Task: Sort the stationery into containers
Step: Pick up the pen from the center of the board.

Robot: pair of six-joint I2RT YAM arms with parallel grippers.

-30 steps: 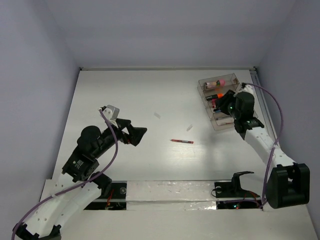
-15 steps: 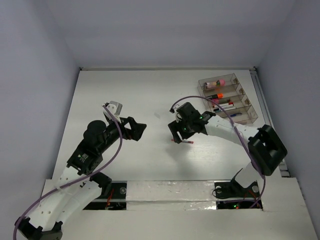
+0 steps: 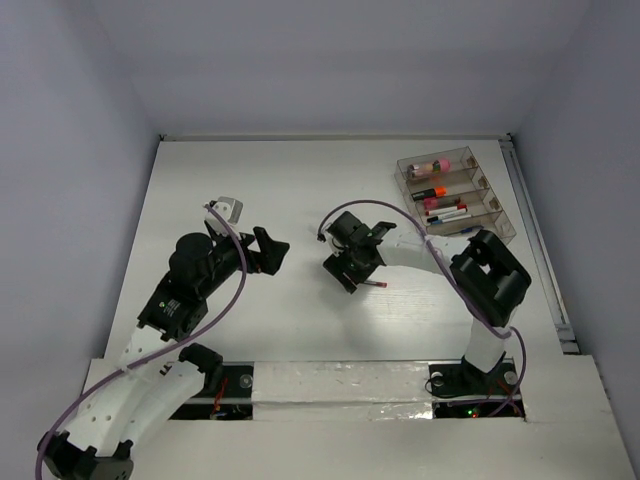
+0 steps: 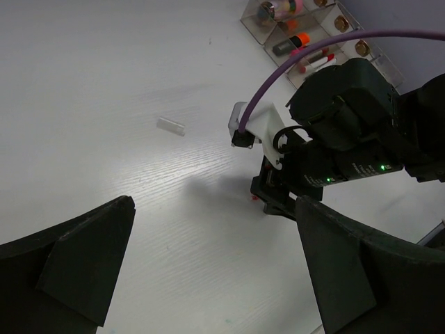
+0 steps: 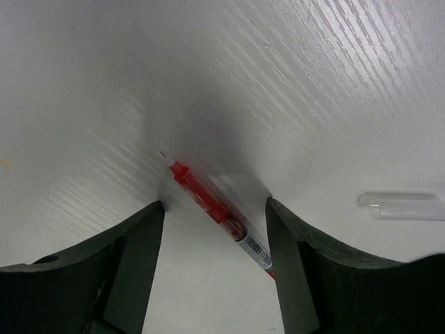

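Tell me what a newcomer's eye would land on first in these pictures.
First, the right gripper pointing down at the middle of the white table, open, with a thin red pen lying untouched between its jaws. Next, the clear organiser at the far right, already holding pink and orange-capped stationery. The left gripper hovers open to the left, holding nothing.

Both arms (image 3: 110,400) show white links, black joints, a dark left gripper (image 4: 214,202) and right gripper (image 5: 214,204), and looping purple cables (image 3: 225,300).
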